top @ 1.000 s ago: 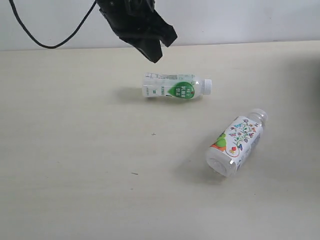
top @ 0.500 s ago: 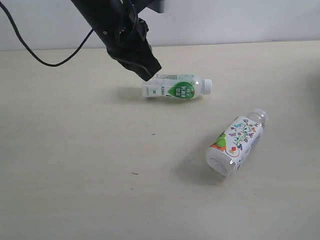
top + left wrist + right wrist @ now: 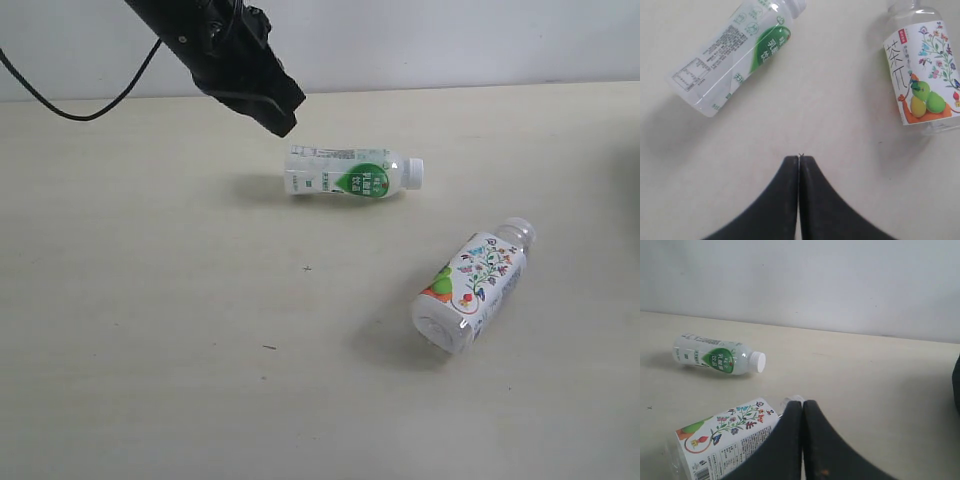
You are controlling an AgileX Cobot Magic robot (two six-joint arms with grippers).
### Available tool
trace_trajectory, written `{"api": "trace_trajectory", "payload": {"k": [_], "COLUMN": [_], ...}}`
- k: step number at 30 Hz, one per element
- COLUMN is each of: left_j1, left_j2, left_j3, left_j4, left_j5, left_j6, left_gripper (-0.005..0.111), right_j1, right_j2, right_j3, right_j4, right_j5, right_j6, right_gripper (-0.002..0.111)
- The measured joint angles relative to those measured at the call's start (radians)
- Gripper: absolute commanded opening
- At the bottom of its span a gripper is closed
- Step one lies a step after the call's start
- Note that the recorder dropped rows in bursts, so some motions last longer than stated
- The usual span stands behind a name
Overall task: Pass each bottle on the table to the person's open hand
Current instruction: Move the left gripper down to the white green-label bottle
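White-and-green labelled bottle (image 3: 352, 174): 1. Floral-labelled bottle (image 3: 472, 285): 1. Total of that kind: 2. Table (image 3: 150, 300): 1, pale beige. Left gripper (image 3: 285, 124): 1. Right gripper (image 3: 802, 404): 1. Total of that kind: 2, both black. Cable (image 3: 70, 108): 1, black. Dark specks (image 3: 307, 268) on the tabletop: 3. Wall (image 3: 450, 40): 1, white.

Plain pale grey-white matte wall (image 3: 450, 40) filled top band of exterior view and upper half of right wrist view. Thin black cable (image 3: 78, 118) sagged in shallow loop before wall. Dark rounded shape (image 3: 956, 385) sat at frame edge, cut off; possibly black fabric.
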Motion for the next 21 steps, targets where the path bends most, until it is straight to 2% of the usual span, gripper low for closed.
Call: {"api": "trace_trajectory", "payload": {"k": [21], "left_j1": [0.0], "left_j2": [0.0], "left_j3": [0.0], "left_j4": [-0.004], "left_j5": [-0.051], "left_j6": [0.002], "left_gripper": [0.003], "right_j1": [0.0], "right_j2": [0.0], "right_j3": [0.0], "right_j4": [0.0], "right_j5": [0.0], "right_j6": [0.0], "right_gripper": [0.0]}}
